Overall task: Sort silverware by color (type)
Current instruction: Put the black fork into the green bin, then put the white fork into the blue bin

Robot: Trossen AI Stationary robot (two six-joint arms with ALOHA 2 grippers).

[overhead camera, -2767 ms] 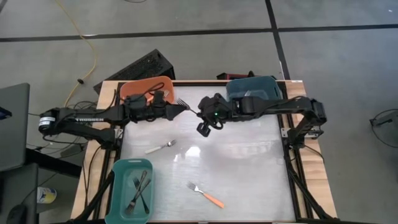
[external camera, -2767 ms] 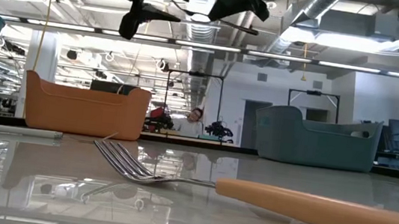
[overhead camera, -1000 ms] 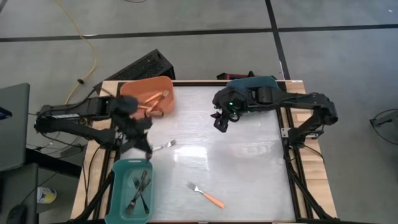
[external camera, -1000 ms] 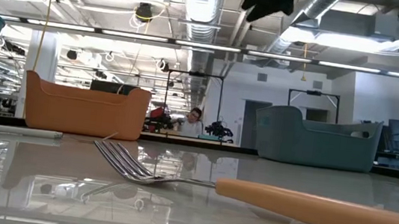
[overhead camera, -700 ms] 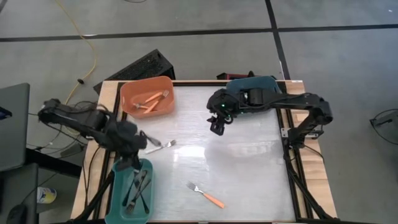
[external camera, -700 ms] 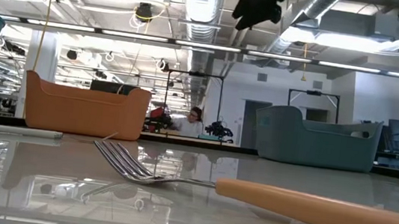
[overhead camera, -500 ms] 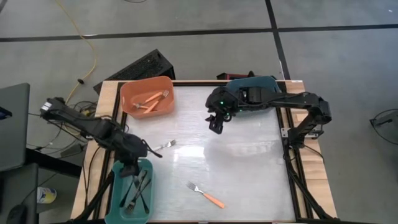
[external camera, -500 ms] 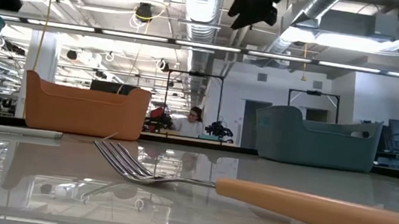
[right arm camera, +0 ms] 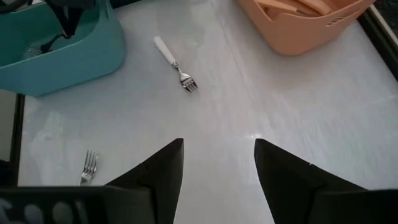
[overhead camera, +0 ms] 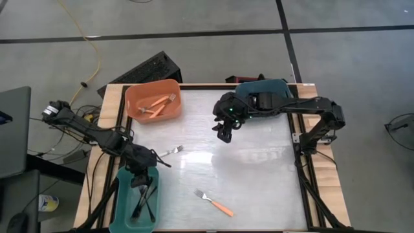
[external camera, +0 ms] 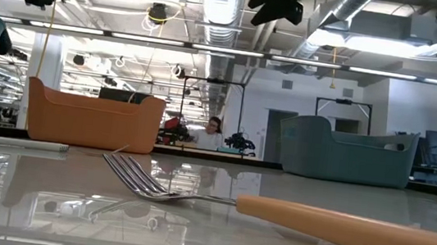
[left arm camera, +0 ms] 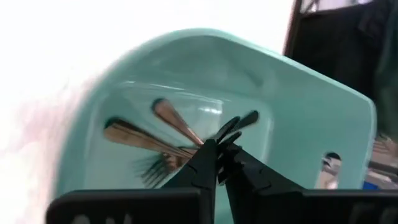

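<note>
**Left arm over the teal bin, right arm raised mid-table**

The tabletop point(overhead camera: 252, 175) is a pale glossy sheet on a wooden frame, and only the high view takes it in whole: an orange bin point(overhead camera: 153, 100) at the far left corner, a dark blue-grey bin point(overhead camera: 262, 90) at the far right under the right arm, and a teal bin point(overhead camera: 137, 200) at the near left edge. The low view alone opens onto the room: ceiling ducts, strip lights, a workshop floor with a person seated far behind the bins.

The left gripper point(overhead camera: 140, 175) hangs over the teal bin's far end. Its wrist view shows what the high view cannot: the fingers point(left arm camera: 208, 168) pinched together on a dark fork, above dark forks point(left arm camera: 168, 146) crossed on the bin floor. The right gripper point(overhead camera: 224, 133) is held above the tabletop's far middle, fingers point(right arm camera: 158, 171) spread and empty.

Orange-handled forks point(overhead camera: 157, 105) lie in the orange bin. A white-handled fork point(overhead camera: 169, 153) lies loose just beside the left gripper. Another orange-handled fork point(overhead camera: 215, 203) lies near the front edge, filling the low view's foreground.
</note>
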